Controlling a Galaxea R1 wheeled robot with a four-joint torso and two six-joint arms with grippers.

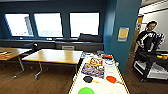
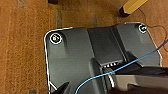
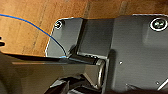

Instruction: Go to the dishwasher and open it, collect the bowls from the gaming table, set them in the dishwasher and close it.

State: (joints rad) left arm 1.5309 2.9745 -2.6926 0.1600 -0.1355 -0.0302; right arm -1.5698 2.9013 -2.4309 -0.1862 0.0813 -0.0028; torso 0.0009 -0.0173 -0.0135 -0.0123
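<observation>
The gaming table [image 1: 102, 86], with a glossy white top and yellow edges, stretches away from me at the lower middle of the head view. A round green bowl [image 1: 86, 90] sits on its near end, cut by the picture's lower edge. The dishwasher is out of view. The left wrist view looks down over my dark base plate onto brown wooden floor, with a yellow wooden leg [image 2: 131, 6] with a dark foot close by. Dark parts of my left gripper [image 2: 61, 88] and my right gripper [image 3: 62, 86] edge into their wrist views above the base.
On the white top lie a black paddle [image 1: 88, 79], a red paddle [image 1: 111, 79] and colourful game boxes [image 1: 93, 68]. Two wooden tables [image 1: 53, 56] stand to the left. A blue pillar [image 1: 122, 32] rises at the right. Beyond it a person [image 1: 147, 37] stands at a black cart [image 1: 152, 65].
</observation>
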